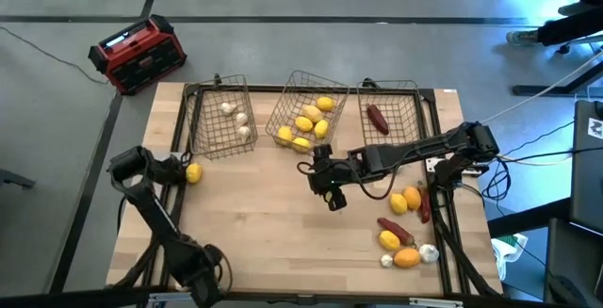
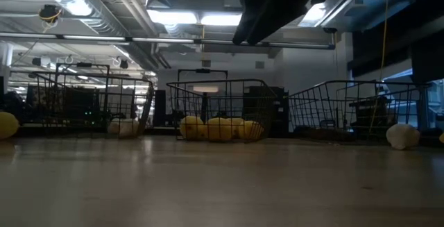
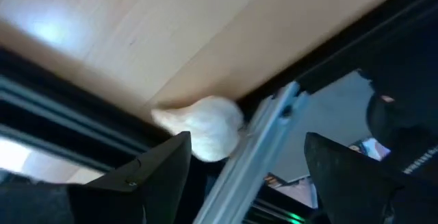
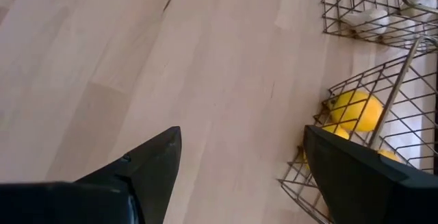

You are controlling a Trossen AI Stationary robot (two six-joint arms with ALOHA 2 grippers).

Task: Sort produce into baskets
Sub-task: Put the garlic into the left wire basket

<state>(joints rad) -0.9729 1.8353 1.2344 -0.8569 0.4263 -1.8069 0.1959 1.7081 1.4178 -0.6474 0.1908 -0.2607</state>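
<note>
High view: your right gripper (image 1: 330, 193) hangs open and empty at centre frame, just below the middle basket (image 1: 303, 73) holding lemons (image 1: 306, 121). At far left, your left gripper (image 1: 179, 170), fingers spread, reaches for a garlic bulb (image 1: 193, 172).

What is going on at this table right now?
A two-armed robot is sorting produce into three dark wire-mesh baskets. The right claw hangs open and empty over mid-table, near the basketful of yellow oval lemons. The left claw reaches, open, for a garlic bulb at the left edge. Loose mixed produce lies at the right.
</note>
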